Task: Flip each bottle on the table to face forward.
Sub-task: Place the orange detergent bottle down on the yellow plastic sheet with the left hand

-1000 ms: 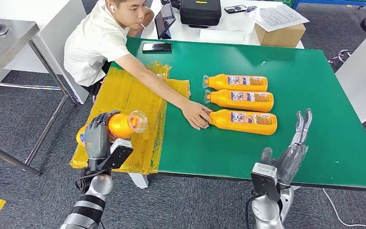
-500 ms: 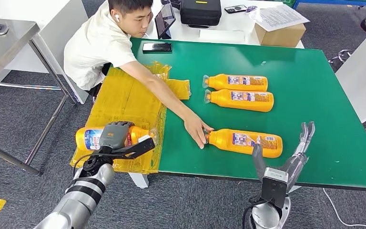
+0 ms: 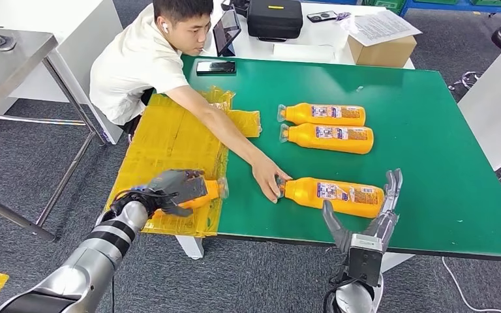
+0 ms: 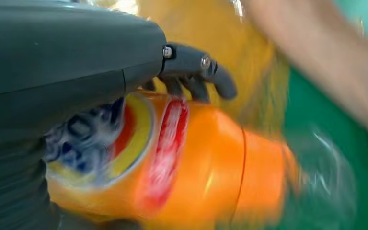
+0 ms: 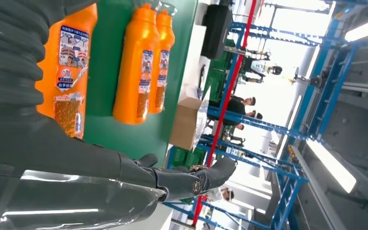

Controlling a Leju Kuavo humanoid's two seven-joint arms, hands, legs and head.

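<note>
Right now our left hand (image 3: pixel 173 189) is wrapped around an orange bottle (image 3: pixel 203 193) and holds it lying on its side over the yellow plastic sheet (image 3: pixel 169 140) that covers the left end of the green table (image 3: pixel 424 117), close to the near edge. In the left wrist view our dark fingers (image 4: pixel 196 72) curl over the bottle's printed label, and the picture is blurred, so we cannot read more from it. The bottle's clear cap end points toward the middle of the table.

Our right hand (image 3: pixel 365 218) holds nothing; its fingers are spread wide apart and it hovers at the near edge of the table, just beside the nearest bottle (image 3: pixel 333 193). That bottle lies flat on the green surface, label up, near the front edge and right of centre. A person's hand (image 3: pixel 267 177) touches its cap end, the arm reaching across from the left side of the table.

Two more bottles (image 3: pixel 326 127) lie side by side, touching or nearly so, toward the middle of the table, well apart from the nearest one, caps pointing left and labels up. We see all three also in the right wrist view.

A black phone (image 3: pixel 215 66) rests at the far left corner of the green surface, and a cardboard box (image 3: pixel 381 51) stands just beyond the far edge.
</note>
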